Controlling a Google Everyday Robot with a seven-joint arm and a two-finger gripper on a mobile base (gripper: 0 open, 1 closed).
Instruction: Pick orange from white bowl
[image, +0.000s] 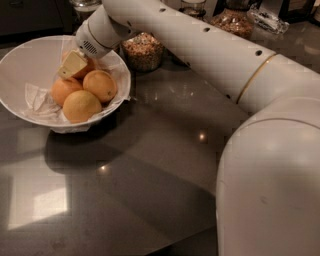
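The white bowl (20, 60), wide, shallow and lined with crumpled paper, stands at the upper left of the dark counter. It holds several round fruits. The orange (90, 66), deep orange, lies at the back of the bowl and is mostly hidden by my gripper. In front of it lie two orange fruits (100, 85) (62, 90) and a paler yellow-orange one (81, 106). My gripper (73, 64) reaches into the bowl from the upper right and sits right against the orange, above the other fruits.
My white arm (200, 45) spans the counter from the right edge to the bowl. A glass jar of grains (144, 51) stands just behind the bowl's right rim. More jars (232, 20) stand along the back. Bare dark counter (140, 165) lies in front.
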